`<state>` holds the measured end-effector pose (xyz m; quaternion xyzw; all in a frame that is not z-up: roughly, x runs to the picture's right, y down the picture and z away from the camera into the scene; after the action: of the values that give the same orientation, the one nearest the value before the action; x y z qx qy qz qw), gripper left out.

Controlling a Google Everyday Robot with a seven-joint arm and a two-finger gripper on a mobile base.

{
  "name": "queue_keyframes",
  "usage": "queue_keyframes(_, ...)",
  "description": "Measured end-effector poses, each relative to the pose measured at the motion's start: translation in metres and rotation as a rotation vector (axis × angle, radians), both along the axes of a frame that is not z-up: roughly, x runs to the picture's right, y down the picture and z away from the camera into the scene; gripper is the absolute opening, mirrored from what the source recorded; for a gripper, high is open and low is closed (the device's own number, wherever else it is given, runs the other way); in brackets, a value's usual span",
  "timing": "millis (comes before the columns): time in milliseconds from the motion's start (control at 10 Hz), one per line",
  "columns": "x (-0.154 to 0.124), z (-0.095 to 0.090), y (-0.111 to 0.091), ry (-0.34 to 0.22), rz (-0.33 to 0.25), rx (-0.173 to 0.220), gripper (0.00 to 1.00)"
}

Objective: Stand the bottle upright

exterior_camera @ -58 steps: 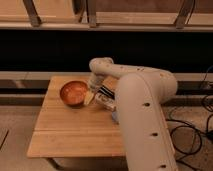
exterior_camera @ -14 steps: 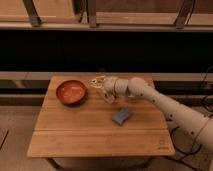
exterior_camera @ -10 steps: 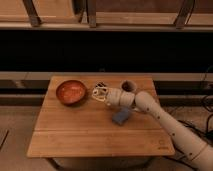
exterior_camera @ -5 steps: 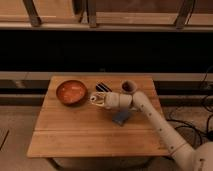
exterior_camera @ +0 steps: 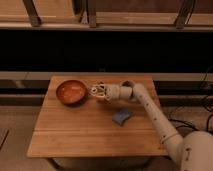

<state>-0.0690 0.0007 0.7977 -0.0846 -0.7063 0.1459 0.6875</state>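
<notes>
The end effector [exterior_camera: 98, 92] is held level well above the tabletop [exterior_camera: 75, 131] with the bottle [exterior_camera: 95, 91] at its tip, grip state unclear, orange bowl [exterior_camera: 71, 92] just left, blue-grey pad [exterior_camera: 121, 116] right and nearer the camera.

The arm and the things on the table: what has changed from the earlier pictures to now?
The arm swung back from close up, and the gripper now sits higher beside the orange bowl, around the bottle. The bowl and the blue-grey pad stayed in place.
</notes>
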Motion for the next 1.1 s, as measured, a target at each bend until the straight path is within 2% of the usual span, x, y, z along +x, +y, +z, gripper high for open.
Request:
queue_keyframes(100,-0.006,-0.001,-0.004,0.002,-0.003,-0.048,0.0)
queue_keyframes(300,-0.015,0.0,-0.01,0.03,-0.004,-0.193,0.0)
queue_keyframes(600,-0.019,0.005,-0.013,0.062,0.028,-0.36,0.02)
queue_keyframes(700,-0.02,0.006,-0.013,0.066,0.032,-0.378,0.07)
queue_keyframes(900,-0.02,0.006,-0.013,0.066,0.033,-0.381,0.29)
queue_keyframes(1100,-0.02,0.006,-0.013,0.066,0.033,-0.381,0.47)
